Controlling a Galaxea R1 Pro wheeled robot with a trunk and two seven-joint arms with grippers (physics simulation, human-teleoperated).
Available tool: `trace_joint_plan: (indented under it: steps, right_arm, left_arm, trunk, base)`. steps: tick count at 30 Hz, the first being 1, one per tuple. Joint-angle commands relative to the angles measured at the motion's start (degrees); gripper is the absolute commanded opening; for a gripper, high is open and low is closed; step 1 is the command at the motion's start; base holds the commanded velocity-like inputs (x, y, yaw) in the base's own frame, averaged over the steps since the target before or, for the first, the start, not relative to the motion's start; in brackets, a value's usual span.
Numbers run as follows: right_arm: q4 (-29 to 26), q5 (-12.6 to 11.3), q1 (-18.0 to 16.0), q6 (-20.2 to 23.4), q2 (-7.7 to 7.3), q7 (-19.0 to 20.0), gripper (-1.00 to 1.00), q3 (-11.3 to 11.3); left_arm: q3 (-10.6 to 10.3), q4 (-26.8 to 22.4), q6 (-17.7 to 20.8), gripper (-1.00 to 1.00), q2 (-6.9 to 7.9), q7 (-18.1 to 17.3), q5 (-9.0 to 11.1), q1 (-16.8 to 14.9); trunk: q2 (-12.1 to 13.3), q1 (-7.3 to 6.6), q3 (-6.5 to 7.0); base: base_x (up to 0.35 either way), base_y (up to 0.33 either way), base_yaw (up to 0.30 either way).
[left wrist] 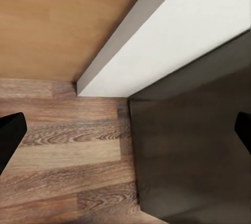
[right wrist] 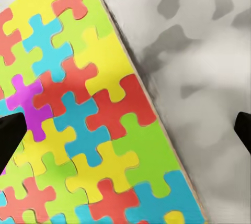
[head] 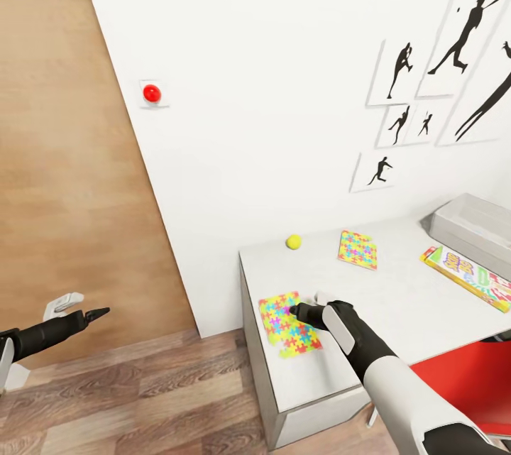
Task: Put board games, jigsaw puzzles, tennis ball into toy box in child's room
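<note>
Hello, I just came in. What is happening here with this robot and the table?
The robot's right gripper hangs open over one edge of the nearer jigsaw puzzle, which lies flat on the white table; nothing is gripped yet. The second jigsaw puzzle, the tennis ball and the Skip-Bo board game lie on the table too, none of them inside the grey toy box. The left gripper is open and idle, off beside the table above the wood floor.

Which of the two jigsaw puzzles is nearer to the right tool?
The puzzle at the table's near corner; the right tool hangs over its edge. The other puzzle lies farther back, beside the tennis ball.
</note>
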Motion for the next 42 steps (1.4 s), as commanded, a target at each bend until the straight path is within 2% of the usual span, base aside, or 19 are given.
trace_joint_plan:
  steps: [1, 29, 42]
  right_arm:
    - [2.5, -1.7, 0.0, 0.0, -0.02, -0.5, 1.00, 0.3]
    - [2.5, -1.7, 0.0, 0.0, -0.02, -0.5, 1.00, 0.3]
    - [2.5, -1.8, 0.0, 0.0, -0.02, -0.5, 1.00, 0.3]
  left_arm:
    - [0.3, 0.0, 0.3, 1.00, -0.05, -0.5, -0.6, -0.1]
    - [0.1, 0.0, 0.3, 1.00, -0.05, -0.5, -0.6, -0.1]
    - [0.1, 0.0, 0.3, 1.00, -0.10, -0.5, -0.6, -0.1]
  trunk:
    - [-0.1, 0.05, -0.13]
    - [-0.1, 0.05, -0.13]
    - [-0.1, 0.05, -0.13]
  base:
    - [0.000, 0.009, 0.000]
    - [0.000, 0.031, 0.000]
    - [0.000, 0.101, 0.000]
